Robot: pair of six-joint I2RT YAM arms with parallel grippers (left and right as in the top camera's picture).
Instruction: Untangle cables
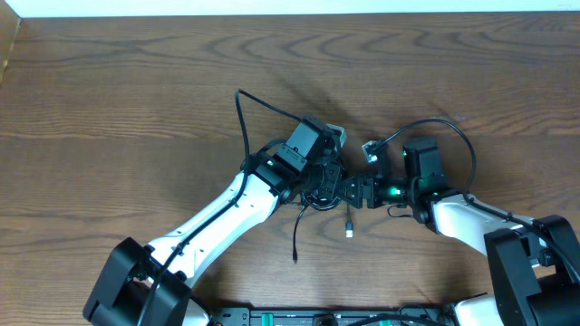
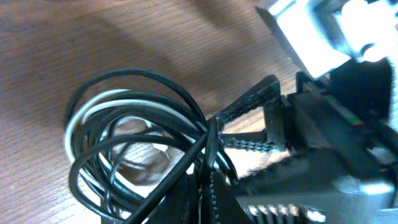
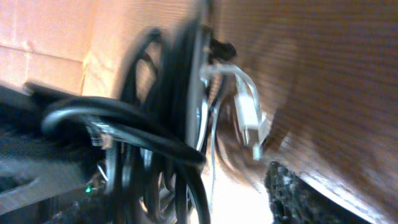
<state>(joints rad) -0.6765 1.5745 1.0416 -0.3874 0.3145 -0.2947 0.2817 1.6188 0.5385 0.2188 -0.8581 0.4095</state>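
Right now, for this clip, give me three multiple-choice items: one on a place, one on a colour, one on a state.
1. Where is the cable bundle?
A. by the far left edge
B. in the middle, where the two grippers meet
C. hanging off the near edge

2. What colours are the tangled cables?
A. red and blue
B. all yellow
C. black and white

3. How do the right gripper's jaws stand?
A. apart
B. pressed flat together
C. out of every view

1 B: overhead, it lies between the left gripper and the right one.
2 C: the left wrist view shows a black cable looped with a white cable.
3 A: that view shows a gap between them.
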